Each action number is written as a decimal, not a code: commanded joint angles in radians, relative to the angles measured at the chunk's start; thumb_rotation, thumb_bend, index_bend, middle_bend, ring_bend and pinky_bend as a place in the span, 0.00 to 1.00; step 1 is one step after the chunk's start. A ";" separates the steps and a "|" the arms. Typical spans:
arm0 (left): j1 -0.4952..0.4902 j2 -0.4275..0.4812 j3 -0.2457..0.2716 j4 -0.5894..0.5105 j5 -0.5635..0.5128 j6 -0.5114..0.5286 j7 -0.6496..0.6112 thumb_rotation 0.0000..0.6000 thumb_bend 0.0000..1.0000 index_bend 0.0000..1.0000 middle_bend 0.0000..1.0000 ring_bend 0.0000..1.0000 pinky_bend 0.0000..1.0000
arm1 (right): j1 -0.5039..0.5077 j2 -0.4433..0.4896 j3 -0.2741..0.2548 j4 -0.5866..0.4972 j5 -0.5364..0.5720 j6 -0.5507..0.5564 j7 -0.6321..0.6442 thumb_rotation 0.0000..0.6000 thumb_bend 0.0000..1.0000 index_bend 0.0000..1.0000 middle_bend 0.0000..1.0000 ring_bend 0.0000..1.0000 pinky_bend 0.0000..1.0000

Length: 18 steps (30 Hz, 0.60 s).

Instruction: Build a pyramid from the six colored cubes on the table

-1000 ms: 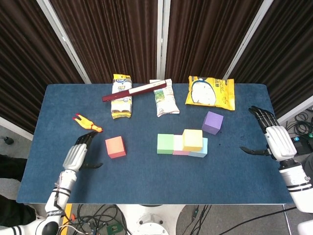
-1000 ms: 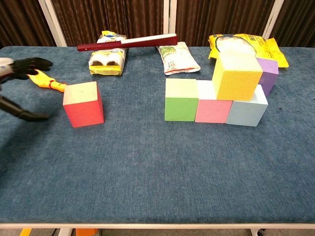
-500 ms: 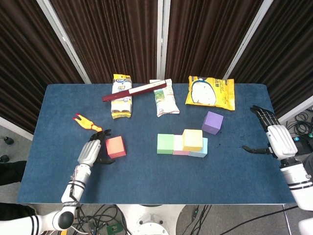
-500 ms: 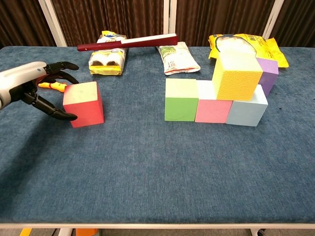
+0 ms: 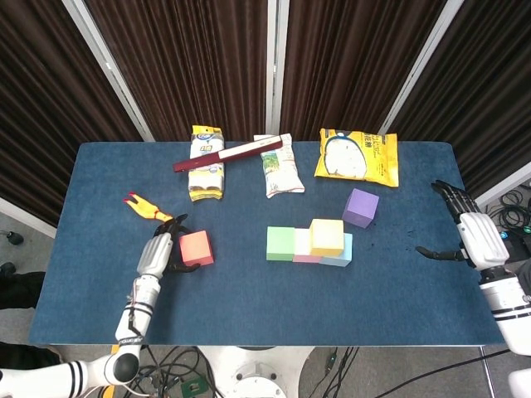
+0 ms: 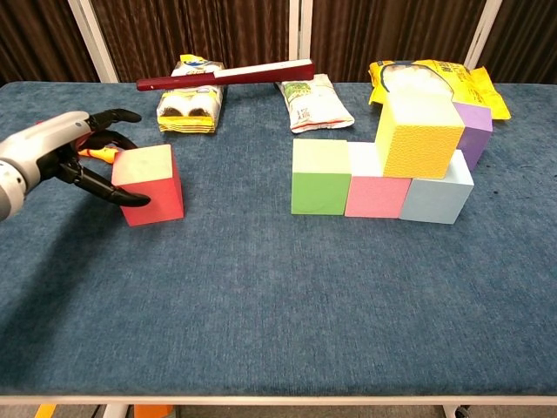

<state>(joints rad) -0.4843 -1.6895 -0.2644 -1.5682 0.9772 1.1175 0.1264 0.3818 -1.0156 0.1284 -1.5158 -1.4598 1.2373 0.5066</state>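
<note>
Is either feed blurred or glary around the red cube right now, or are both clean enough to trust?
Head view: sharp, evenly lit, no glare on the red cube, only a soft shadow beside it. Chest view: the red cube and the left robot hand are crisp; light falls from above, tops paler than sides, with slight wide-angle stretch toward the edges.

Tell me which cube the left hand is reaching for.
The red cube, alone on the left side of the table. The left hand has its fingers around it; the other five cubes sit together on the right.
</note>
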 commanded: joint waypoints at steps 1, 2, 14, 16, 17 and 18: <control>-0.002 -0.005 0.001 0.007 -0.003 -0.003 -0.005 1.00 0.10 0.07 0.30 0.01 0.04 | -0.003 -0.005 -0.001 0.010 0.000 -0.002 0.005 1.00 0.00 0.00 0.02 0.00 0.00; -0.001 -0.006 0.000 0.008 -0.005 -0.003 -0.009 1.00 0.12 0.08 0.31 0.01 0.04 | -0.004 -0.007 -0.003 0.014 -0.001 -0.002 0.010 1.00 0.00 0.00 0.02 0.00 0.00; 0.003 0.016 0.013 -0.018 0.019 0.016 -0.006 1.00 0.25 0.11 0.47 0.08 0.10 | -0.025 -0.011 0.001 0.036 -0.006 0.021 0.056 1.00 0.00 0.00 0.03 0.00 0.00; 0.002 0.021 0.009 -0.026 0.034 0.023 -0.014 1.00 0.25 0.11 0.47 0.08 0.10 | -0.028 -0.007 0.003 0.036 -0.005 0.025 0.061 1.00 0.00 0.00 0.02 0.00 0.00; 0.001 0.029 0.006 -0.035 0.048 0.027 -0.015 1.00 0.25 0.11 0.47 0.08 0.10 | -0.030 -0.003 0.005 0.034 -0.004 0.028 0.063 1.00 0.00 0.00 0.02 0.00 0.00; -0.001 0.037 0.004 -0.044 0.057 0.032 -0.012 1.00 0.25 0.11 0.48 0.08 0.09 | -0.031 0.001 0.007 0.032 -0.003 0.029 0.065 1.00 0.00 0.00 0.02 0.00 0.00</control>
<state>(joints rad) -0.4834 -1.6622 -0.2571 -1.6015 1.0218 1.1424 0.1151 0.3517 -1.0161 0.1345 -1.4824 -1.4639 1.2655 0.5703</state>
